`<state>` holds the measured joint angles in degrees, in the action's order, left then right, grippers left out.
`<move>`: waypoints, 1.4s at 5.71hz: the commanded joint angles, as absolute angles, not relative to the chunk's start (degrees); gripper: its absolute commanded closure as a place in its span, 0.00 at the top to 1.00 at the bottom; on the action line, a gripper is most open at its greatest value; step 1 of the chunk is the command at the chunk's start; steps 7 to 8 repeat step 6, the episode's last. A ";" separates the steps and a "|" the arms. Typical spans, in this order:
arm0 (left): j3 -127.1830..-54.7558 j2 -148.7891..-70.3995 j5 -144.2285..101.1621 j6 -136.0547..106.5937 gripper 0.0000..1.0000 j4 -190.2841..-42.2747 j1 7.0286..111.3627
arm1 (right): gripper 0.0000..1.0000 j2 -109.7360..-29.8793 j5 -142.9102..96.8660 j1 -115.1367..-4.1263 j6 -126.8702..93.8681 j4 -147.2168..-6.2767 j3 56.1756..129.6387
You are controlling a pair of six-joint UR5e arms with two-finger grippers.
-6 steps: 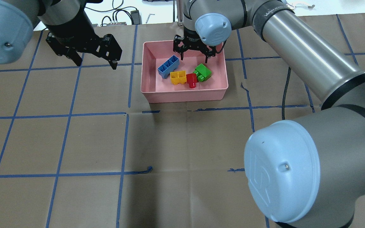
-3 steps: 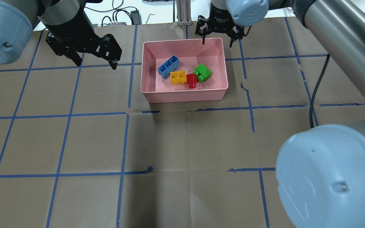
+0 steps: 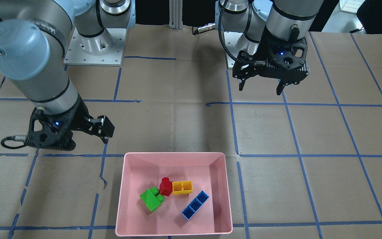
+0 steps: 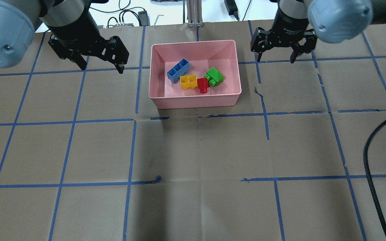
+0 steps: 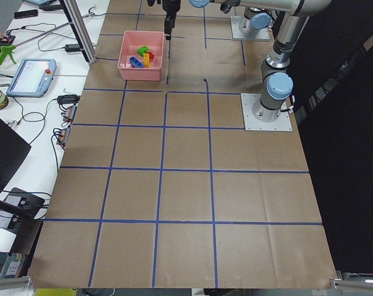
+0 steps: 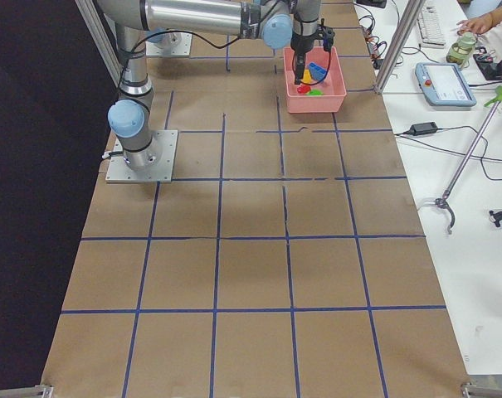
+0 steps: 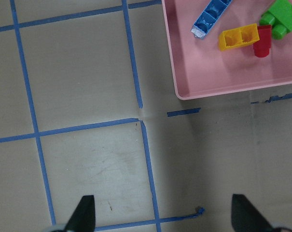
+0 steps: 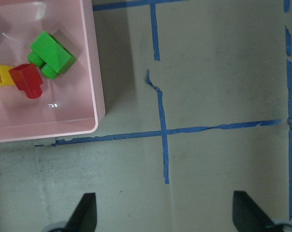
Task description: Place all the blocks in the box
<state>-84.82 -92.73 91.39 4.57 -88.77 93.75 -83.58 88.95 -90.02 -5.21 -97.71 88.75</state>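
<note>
Four blocks in all: one green block (image 4: 214,77), one red block (image 4: 202,85), one yellow block (image 4: 188,82), one blue block (image 4: 178,70). One pink box (image 4: 194,43). Two pincers: left pincer (image 4: 103,69), right pincer (image 4: 275,59), two fingers (image 7: 85,212) on each. One brown counter (image 4: 193,150). Three open cells in the blue block, two in the yellow. Two studs on the green, one on the red.

Pink box (image 7: 194,72) top right, four blocks (image 7: 240,37) inside; end effector (image 7: 163,216) spread wide below

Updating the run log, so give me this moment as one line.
green block, red block, yellow block, blue block: in box | left gripper: open, empty | right gripper: open, empty | task: looks done
</note>
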 commanded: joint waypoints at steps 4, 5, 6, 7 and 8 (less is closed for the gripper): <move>-84.90 -92.72 91.32 4.57 1.00 -88.68 93.78 | 0.99 -87.98 88.94 -91.32 -5.36 -94.83 90.18; -84.90 -92.72 91.32 4.57 1.00 -88.77 93.78 | 0.99 -87.89 88.95 -91.32 -5.36 -94.83 90.18; -84.90 -92.72 91.41 4.57 1.00 -88.77 93.78 | 0.99 -87.89 88.95 -91.32 -5.36 -94.92 90.18; -84.90 -92.72 91.41 4.57 1.00 -88.77 93.78 | 0.99 -87.89 88.95 -91.32 -5.36 -94.92 90.18; -84.90 -92.72 91.41 4.57 1.00 -88.77 93.78 | 0.99 -87.89 88.95 -91.32 -5.36 -94.92 90.18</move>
